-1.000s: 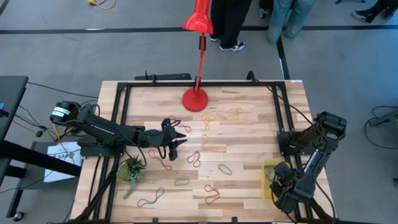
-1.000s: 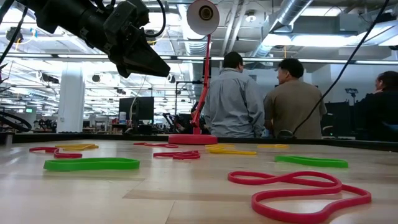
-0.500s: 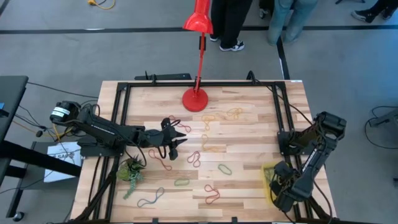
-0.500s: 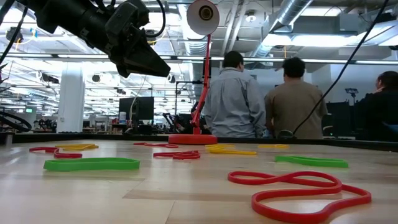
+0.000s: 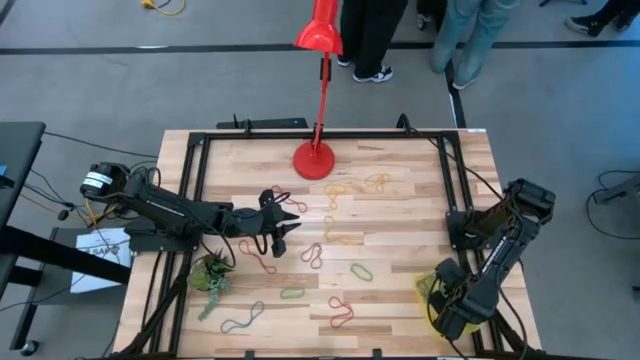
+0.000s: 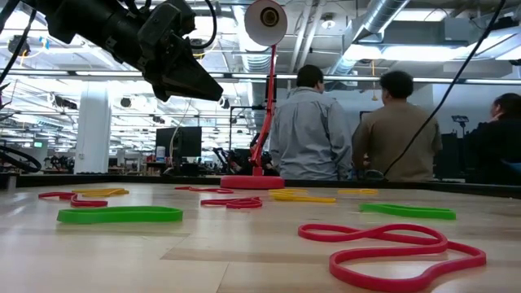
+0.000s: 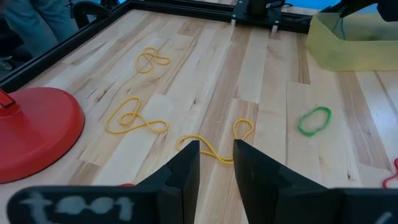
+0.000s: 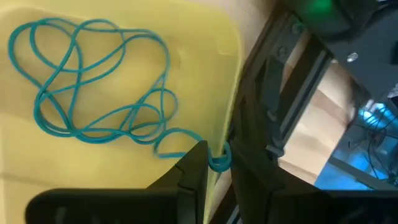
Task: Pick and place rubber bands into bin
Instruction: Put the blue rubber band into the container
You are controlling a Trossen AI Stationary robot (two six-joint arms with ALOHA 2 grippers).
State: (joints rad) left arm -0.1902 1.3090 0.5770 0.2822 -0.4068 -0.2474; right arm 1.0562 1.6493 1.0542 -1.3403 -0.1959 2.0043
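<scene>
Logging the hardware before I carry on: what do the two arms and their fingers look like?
Both arms are dark, jointed, with black cables trailing along them. The left arm carries a white round label near its base; its gripper has two flat, dark, tapering fingers. The right gripper has similar dark fingers, and a green light glows on the right arm's body.

The right gripper (image 5: 440, 300) has hardly moved in the high view, still over the yellow bin (image 5: 424, 287). In the low view, the two people (image 6: 350, 126) behind the table have shifted slightly right.
</scene>
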